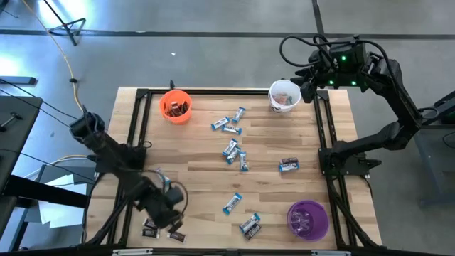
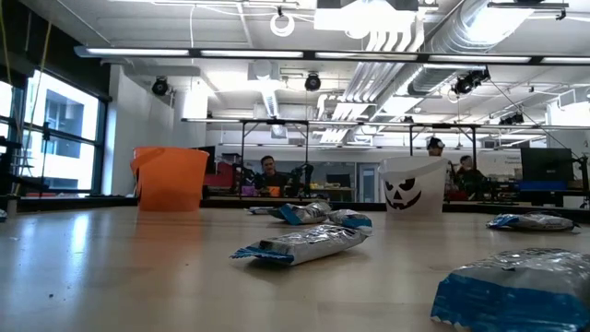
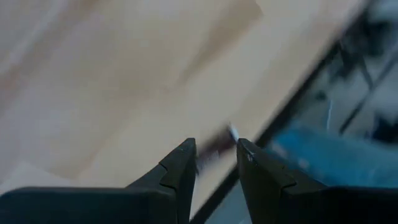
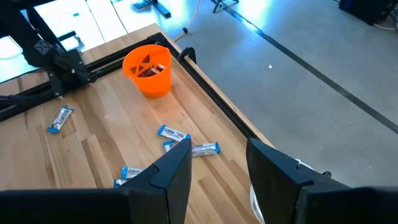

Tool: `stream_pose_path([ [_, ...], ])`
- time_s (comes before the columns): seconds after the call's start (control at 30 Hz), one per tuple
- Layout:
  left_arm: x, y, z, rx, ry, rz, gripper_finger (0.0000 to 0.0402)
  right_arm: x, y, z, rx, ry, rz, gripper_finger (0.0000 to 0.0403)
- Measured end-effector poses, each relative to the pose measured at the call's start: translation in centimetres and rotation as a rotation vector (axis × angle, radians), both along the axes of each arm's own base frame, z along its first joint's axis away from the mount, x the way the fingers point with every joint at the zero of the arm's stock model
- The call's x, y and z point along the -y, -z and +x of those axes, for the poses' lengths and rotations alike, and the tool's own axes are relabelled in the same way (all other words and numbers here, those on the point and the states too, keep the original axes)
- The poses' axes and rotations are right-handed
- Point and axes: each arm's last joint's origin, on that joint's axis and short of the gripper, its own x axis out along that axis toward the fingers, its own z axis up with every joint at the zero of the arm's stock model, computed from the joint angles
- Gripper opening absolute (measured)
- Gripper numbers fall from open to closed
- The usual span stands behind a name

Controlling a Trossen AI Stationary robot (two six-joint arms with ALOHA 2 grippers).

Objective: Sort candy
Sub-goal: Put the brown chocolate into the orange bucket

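Item: candy [image 1: 229, 149], loose on the tabletop [image 1: 206, 178]. You have blue-and-white pieces strung from 12 o'clock through the centre to 6 o'clock, one more near 3 o'clock, and a few dark pieces [image 1: 162, 231] at 7 o'clock.

Item: cups. Your orange cup [image 1: 175, 106] at 11 o'clock already holds dark pieces, the white cup [image 1: 284, 96] at 1 o'clock shows reddish contents, and the purple cup [image 1: 307, 219] sits at 5 o'clock. One cup per kind seems the plan.

Item: left gripper [image 3: 215, 149], low at 7 o'clock, over the dark pieces. Its fingers stand a little apart with a small dark-and-white candy on the tabletop beyond the tips. They do not pinch it.

Item: right gripper [image 4: 217, 155], raised beside the white cup at 1 o'clock, fingers spread, nothing between them. Judged to be waiting.

Hard to make out: the left wrist view is smeared. The left arm covers part of the 7 o'clock pile from above. The purple cup's contents are unclear. People show far behind the tabletop in the low view
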Motion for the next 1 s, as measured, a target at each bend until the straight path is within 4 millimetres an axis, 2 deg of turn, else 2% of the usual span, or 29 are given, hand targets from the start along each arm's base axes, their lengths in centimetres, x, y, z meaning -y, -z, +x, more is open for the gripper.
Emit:
stream_pose_path([
  [0.27,3.5,-0.5,-2.6,0.182,0.444,0.042,0.0104,0.0,0.0,0.0,0.001,0.0,0.0,0.0149],
  [0.43,4.5,-0.9,-3.0,0.318,0.605,0.071,0.0104,0.0,0.0,0.0,0.0,0.0,0.0,0.0149],
  [0.53,4.7,-0.7,-2.9,0.346,0.628,0.108,0.0104,0.0,0.0,0.0,0.0,0.0,0.0,0.0149],
  [0.63,4.9,0.3,-2.4,0.312,0.626,0.13,0.0104,0.0,0.0,0.0,0.0,0.0,0.0,0.0149],
  [0.83,5.7,3.6,-1.1,0.217,0.563,0.156,0.0104,0.0,0.0,0.0,0.0,0.0,0.0,0.0149],
  [1.0,6.3,6.3,-0.6,0.094,0.528,0.137,0.0104,0.0,0.0,0.0,0.0,0.0,0.0,0.0149],
])
